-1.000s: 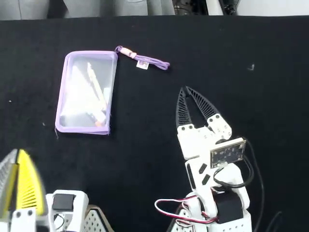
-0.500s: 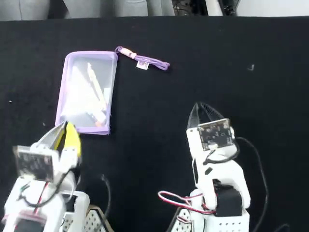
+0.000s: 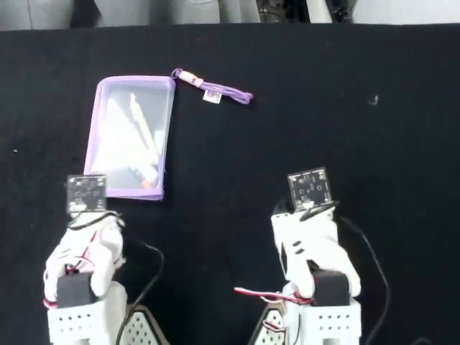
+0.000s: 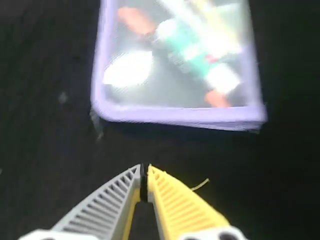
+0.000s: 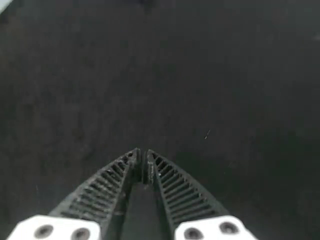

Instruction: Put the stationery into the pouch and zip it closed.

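A clear pouch (image 3: 129, 136) with purple edging lies flat at the table's left, with several pens and other stationery (image 3: 142, 151) inside it. Its purple zipper strap (image 3: 215, 90) trails off the far right corner. In the left wrist view the pouch (image 4: 177, 60) lies just beyond my left gripper (image 4: 144, 172), whose grey and yellow fingers are shut on nothing. The left arm (image 3: 83, 237) is folded back at the near left, short of the pouch's near edge. My right gripper (image 5: 142, 159) is shut and empty over bare black cloth; the right arm (image 3: 313, 237) is folded at the near middle.
Black cloth (image 3: 345, 108) covers the whole table. Both arm bases (image 3: 309, 316) stand at the near edge. Pale objects line the far edge beyond the cloth.
The right arm has pulled back toward its base and tucked down; the left arm has swung to the right and come down. The right gripper, stretched out a second ago, is still shut. The pouch and strap have not moved.
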Controlling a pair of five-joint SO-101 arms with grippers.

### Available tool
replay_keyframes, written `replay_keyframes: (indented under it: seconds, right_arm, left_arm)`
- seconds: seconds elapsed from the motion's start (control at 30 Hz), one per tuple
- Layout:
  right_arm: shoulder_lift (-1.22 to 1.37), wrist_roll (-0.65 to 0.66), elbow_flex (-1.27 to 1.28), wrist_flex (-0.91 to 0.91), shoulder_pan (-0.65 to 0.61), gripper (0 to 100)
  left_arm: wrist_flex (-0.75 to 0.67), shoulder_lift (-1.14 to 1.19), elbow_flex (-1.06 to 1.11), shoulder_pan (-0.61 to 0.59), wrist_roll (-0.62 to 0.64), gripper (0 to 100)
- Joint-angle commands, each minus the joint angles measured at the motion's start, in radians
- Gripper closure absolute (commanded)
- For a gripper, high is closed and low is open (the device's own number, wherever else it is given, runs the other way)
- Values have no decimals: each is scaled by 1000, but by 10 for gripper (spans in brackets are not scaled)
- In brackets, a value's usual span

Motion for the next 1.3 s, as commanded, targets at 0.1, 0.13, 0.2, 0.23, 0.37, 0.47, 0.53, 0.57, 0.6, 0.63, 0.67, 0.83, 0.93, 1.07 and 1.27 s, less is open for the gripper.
replay_keyframes:
  seconds: [0.1,0.13,0.2,0.23,0.37,0.47,0.53,0.57,0.6,0.63,0.67,0.83,0.93,1.07,1.27]
  right_arm:
    - [-82,-11,94,58,14,987]
    - [-82,-9,94,84,14,987]
    - [-82,-8,94,138,20,987]
    - [-82,-8,94,158,20,987]
    - [-82,-8,94,176,18,987]
    - [-82,-8,94,176,18,987]
    - [-82,-8,94,176,18,987]
    - [-82,-8,94,176,18,987]
    - [-82,-8,94,176,18,987]
    - [-82,-8,94,176,18,987]
    - [-82,-8,94,176,18,987]
    - [-82,-8,94,176,18,987]
    - [-82,-8,94,176,18,987]
    - [-82,-8,94,176,18,987]
    - [-82,-8,94,176,18,987]
  left_arm:
    - [-98,8,140,-150,-9,970]
    - [-83,9,143,-140,-9,970]
    - [18,9,143,-108,-11,970]
    - [51,5,142,-99,-11,970]
    - [38,9,142,-97,-6,970]
    - [38,9,142,-96,-6,968]
    - [38,9,142,-96,-6,969]
    - [38,9,142,-94,-6,969]
    - [38,9,142,-94,-6,969]
    - [38,9,142,-94,-6,969]
    - [38,9,142,-94,-6,969]
    - [38,9,142,-94,-6,969]
    - [38,9,142,-94,-6,969]
    - [38,9,142,-94,-6,969]
    - [38,9,142,-94,-6,969]
